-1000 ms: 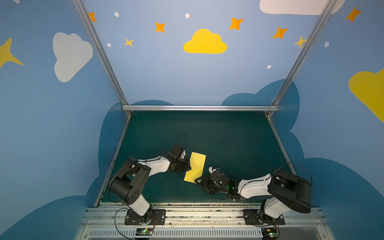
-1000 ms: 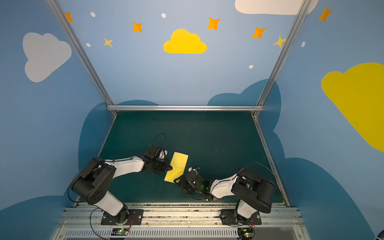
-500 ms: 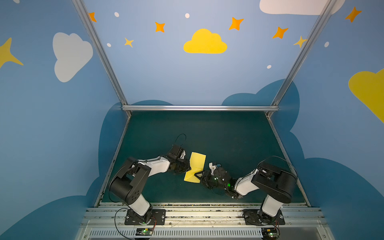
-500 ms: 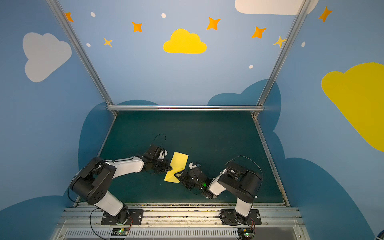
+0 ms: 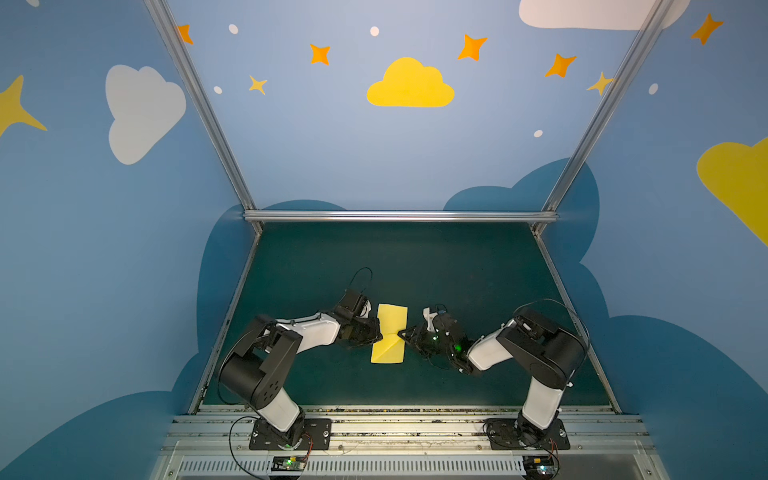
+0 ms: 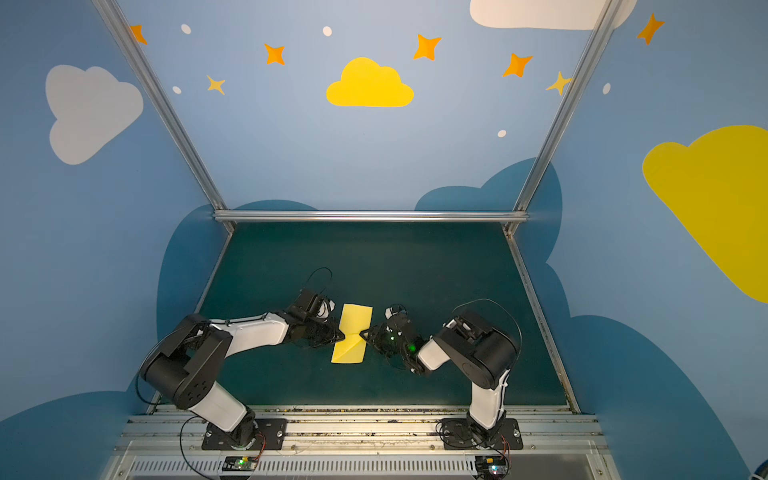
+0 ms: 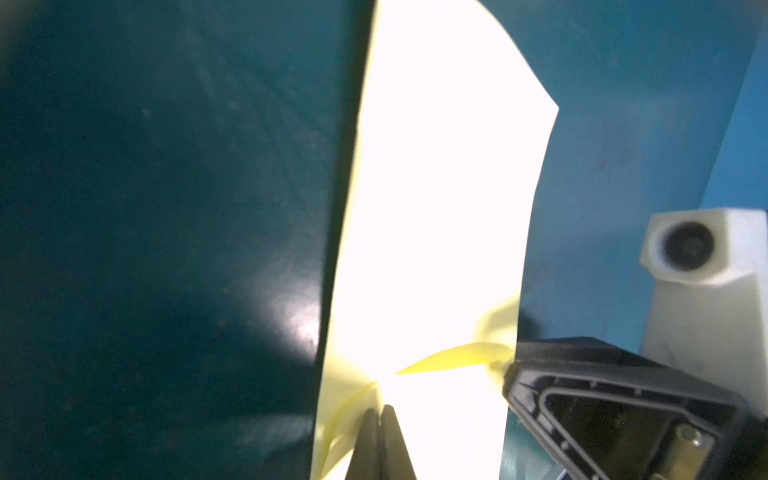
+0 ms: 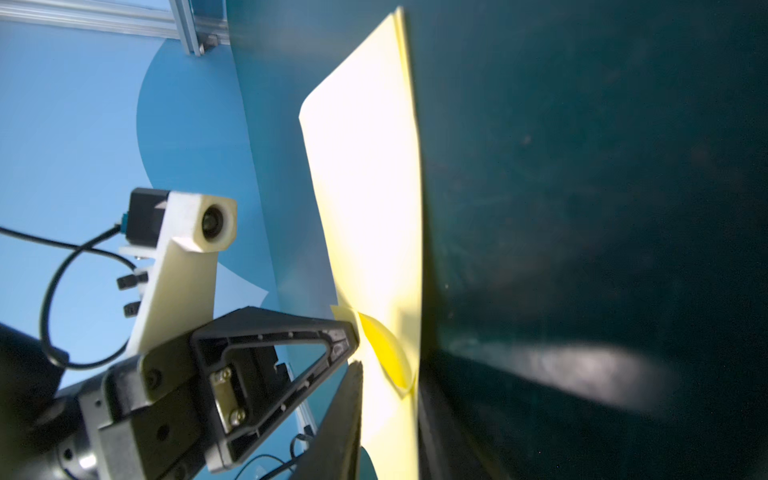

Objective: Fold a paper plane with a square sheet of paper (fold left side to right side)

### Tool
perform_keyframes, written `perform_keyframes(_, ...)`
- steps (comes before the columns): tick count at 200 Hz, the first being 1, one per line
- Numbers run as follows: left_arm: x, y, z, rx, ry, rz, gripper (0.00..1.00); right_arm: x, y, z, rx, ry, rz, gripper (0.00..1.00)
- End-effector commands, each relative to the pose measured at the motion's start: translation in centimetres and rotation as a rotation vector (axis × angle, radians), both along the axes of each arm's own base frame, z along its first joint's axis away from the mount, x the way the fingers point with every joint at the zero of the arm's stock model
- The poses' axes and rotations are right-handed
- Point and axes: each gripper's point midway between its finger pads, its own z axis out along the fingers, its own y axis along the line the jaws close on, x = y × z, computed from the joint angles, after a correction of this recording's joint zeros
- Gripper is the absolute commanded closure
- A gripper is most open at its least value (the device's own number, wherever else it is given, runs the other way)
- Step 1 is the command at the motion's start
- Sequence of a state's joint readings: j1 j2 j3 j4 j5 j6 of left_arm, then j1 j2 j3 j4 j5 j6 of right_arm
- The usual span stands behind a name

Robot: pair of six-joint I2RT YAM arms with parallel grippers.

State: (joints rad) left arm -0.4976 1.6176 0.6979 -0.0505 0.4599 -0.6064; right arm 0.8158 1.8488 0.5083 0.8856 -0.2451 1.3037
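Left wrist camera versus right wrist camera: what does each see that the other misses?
Only the left wrist view: the left gripper from behind, tips shut together at the yellow paper, plus the right gripper seen side-on with the right arm's camera mounted on it. Only the right wrist view: the left gripper side-on, the left arm's camera, and a metal frame rail. Both: the same folded paper lying on the dark green mat, with a small raised pucker where the two grippers meet it.
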Motion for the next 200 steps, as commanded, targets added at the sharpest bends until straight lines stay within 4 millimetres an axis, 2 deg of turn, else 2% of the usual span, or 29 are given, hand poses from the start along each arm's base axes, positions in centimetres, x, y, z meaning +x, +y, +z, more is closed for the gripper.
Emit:
perform_keyframes(1, -0.3, 0.2, -0.1, 0.002, 0.015, -0.003, 0.95, -2.2, -3.1, -5.9, -0.196, 0.122, 0.025, 0.77)
perform_keyframes(22, -0.2, 0.1, 0.1, 0.0, 0.012, -0.002, 0.95, -2.4, -3.0, -5.8, -0.195, 0.12, 0.041, 0.77)
perform_keyframes(38, -0.1, 0.0, 0.2, -0.003, 0.009, -0.003, 0.95, -2.4, -2.9, -5.8, -0.195, 0.119, 0.046, 0.81)
perform_keyframes(67, 0.3, -0.5, 1.2, -0.025, 0.005, -0.013, 0.95, -2.2, -2.7, -5.1, -0.181, 0.108, 0.05, 0.97)
perform_keyframes(73, 0.4, -0.7, 1.6, -0.034, 0.001, -0.017, 0.95, -2.1, -2.6, -4.7, -0.173, 0.102, 0.051, 1.0)
perform_keyframes(107, 1.1, -1.7, 5.2, -0.088, -0.036, -0.044, 0.93, -0.8, -2.2, -0.9, -0.093, 0.038, 0.065, 1.0)
perform_keyframes(114, 1.3, -1.6, 6.1, -0.093, -0.052, -0.042, 0.93, -0.9, -2.7, -0.5, -0.11, 0.046, 0.067, 1.0)
perform_keyframes(126, 1.5, -1.1, 7.6, -0.095, -0.085, -0.023, 0.9, -0.6, -3.2, 1.2, -0.128, 0.022, 0.073, 1.0)
perform_keyframes(143, 1.6, 0.0, 9.5, -0.104, -0.129, 0.017, 0.82, -0.3, -4.9, 3.4, -0.214, -0.01, 0.08, 1.0)
perform_keyframes(153, 1.5, 0.9, 10.4, -0.102, -0.147, 0.046, 0.73, -0.1, -6.2, 4.8, -0.282, -0.034, 0.072, 1.0)
perform_keyframes(168, 1.2, 2.3, 11.2, -0.081, -0.172, 0.091, 0.59, 0.1, -8.9, 6.3, -0.395, -0.048, 0.044, 1.0)
perform_keyframes(173, 1.1, 2.8, 11.4, -0.071, -0.179, 0.109, 0.54, 0.7, -9.3, 7.9, -0.413, -0.08, 0.035, 1.0)
perform_keyframes(200, 0.4, 5.4, 12.2, -0.014, -0.212, 0.205, 0.33, 1.3, -13.7, 10.9, -0.608, -0.133, 0.018, 1.0)
